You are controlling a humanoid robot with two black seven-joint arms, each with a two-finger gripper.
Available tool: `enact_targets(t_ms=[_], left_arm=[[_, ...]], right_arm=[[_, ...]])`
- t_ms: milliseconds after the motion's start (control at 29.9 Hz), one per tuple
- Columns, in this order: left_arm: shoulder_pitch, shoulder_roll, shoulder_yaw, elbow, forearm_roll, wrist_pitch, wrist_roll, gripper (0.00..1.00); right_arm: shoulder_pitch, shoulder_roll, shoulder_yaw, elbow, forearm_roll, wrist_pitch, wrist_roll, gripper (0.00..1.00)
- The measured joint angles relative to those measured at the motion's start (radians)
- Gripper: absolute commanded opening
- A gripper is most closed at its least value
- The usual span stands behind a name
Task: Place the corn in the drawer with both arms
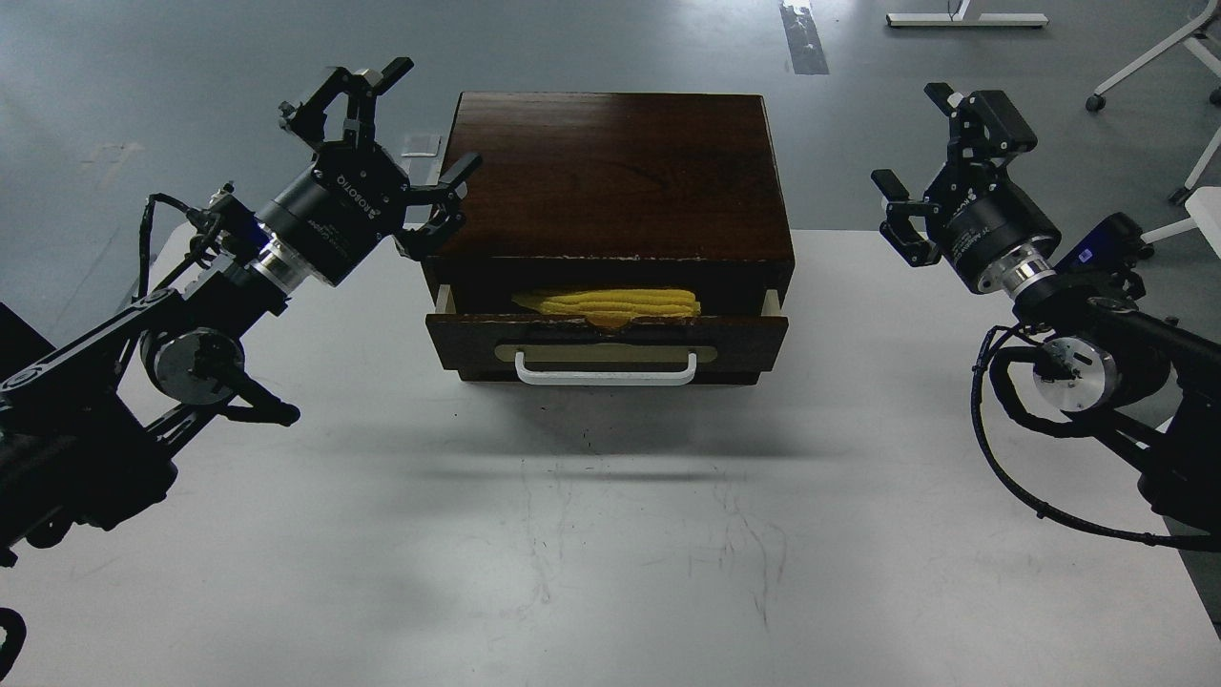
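Note:
The yellow corn [610, 304] lies on its side inside the drawer [607, 343], which stands pulled out a little from the dark wooden box [610, 172]. Only the corn's upper part shows above the drawer front. The white bar handle [607, 369] is free. My left gripper [396, 143] is open and empty, beside the box's upper left corner. My right gripper [930, 162] is open and empty, well to the right of the box, above the table's far right edge.
The white table [610, 534] bears the box at its far middle. The table's right edge runs near my right arm [1078, 363]. Chair legs and a white frame [1183, 76] stand on the grey floor beyond.

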Motion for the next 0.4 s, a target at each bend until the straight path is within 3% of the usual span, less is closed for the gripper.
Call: enact_targets(t_ms=[401], left_arm=[[0.02, -0.008, -0.017, 0.0, 0.011, 0.0, 0.001, 0.98]], right_arm=[[-0.029, 0.026, 0.002, 0.005, -0.001, 0.004, 0.0, 1.0]])
